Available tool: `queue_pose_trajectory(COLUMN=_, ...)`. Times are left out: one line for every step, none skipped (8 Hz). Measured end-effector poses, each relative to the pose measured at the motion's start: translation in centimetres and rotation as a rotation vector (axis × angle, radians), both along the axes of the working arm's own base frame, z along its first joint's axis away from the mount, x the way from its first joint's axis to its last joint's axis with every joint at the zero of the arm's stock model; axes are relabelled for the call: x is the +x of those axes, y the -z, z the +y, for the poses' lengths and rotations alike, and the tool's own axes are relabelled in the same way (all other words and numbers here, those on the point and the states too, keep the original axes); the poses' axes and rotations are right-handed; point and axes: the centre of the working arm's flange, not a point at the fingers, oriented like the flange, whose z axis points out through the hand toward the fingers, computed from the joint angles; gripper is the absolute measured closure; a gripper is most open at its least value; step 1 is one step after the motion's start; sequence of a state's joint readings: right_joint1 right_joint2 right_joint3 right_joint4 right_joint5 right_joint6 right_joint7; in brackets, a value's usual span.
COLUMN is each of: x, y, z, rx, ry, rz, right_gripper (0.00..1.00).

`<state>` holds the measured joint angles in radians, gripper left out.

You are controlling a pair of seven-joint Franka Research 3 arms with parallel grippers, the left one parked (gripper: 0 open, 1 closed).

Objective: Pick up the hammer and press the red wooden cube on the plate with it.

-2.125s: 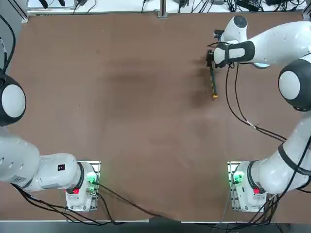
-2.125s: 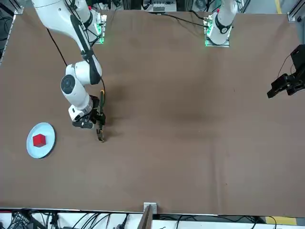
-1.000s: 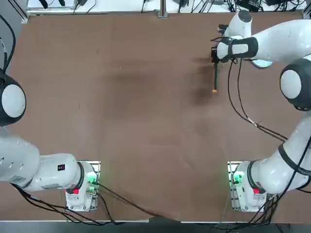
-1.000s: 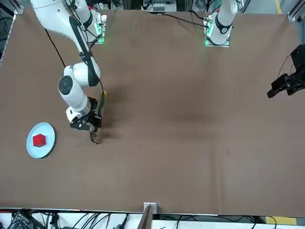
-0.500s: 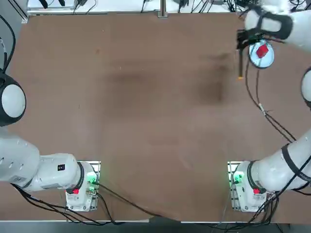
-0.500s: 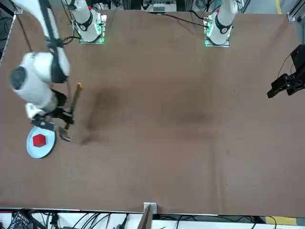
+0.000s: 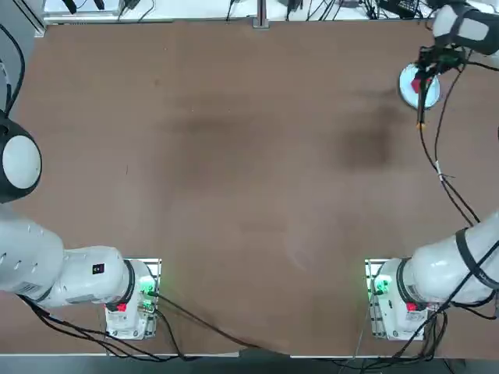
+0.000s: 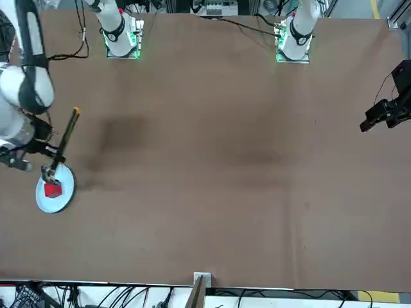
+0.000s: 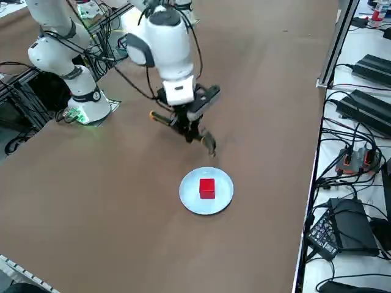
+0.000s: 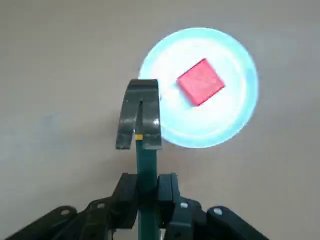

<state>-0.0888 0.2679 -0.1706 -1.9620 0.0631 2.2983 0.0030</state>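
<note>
The claw (image 10: 147, 196) is gripping the dark-green-handled metal hammer (image 10: 147, 167); misaligned beyond the claw, its head is risking missing the small red wooden cube (image 10: 201, 82).

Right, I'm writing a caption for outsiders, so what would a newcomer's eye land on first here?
Probably the small bright red wooden cube, sitting on a round pale blue-white plate toward the far right of the brown table. Next, the hammer with a dark green handle and dark metal head, gripped in the black right claw, its head raised close to the plate.
</note>
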Motion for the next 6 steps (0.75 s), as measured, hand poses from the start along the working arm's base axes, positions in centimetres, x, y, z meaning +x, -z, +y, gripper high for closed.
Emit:
queue_pose_trajectory(x=0.1, y=0.3, z=-1.0, rx=-0.004, ry=-0.009, rz=0.002, right_gripper=0.79)
queue_pose_trajectory(x=0.0, y=0.7, z=-2.3, rx=-0.008, ry=-0.035, rz=0.007, right_gripper=0.79)
queue_pose_trajectory(x=-0.2, y=1.1, z=-4.0, rx=-0.012, ry=-0.056, rz=0.012, right_gripper=0.79)
queue_pose_trajectory(x=-0.4, y=1.3, z=-5.5, rx=-0.015, ry=-0.059, rz=0.014, right_gripper=0.79)
queue_pose_trajectory(x=-0.5, y=1.9, z=-6.3, rx=-0.015, ry=-0.057, rz=0.021, right_gripper=0.79)
queue_pose_trajectory(x=-0.5, y=3.0, z=-6.6, rx=-0.012, ry=-0.054, rz=0.037, right_gripper=0.79)
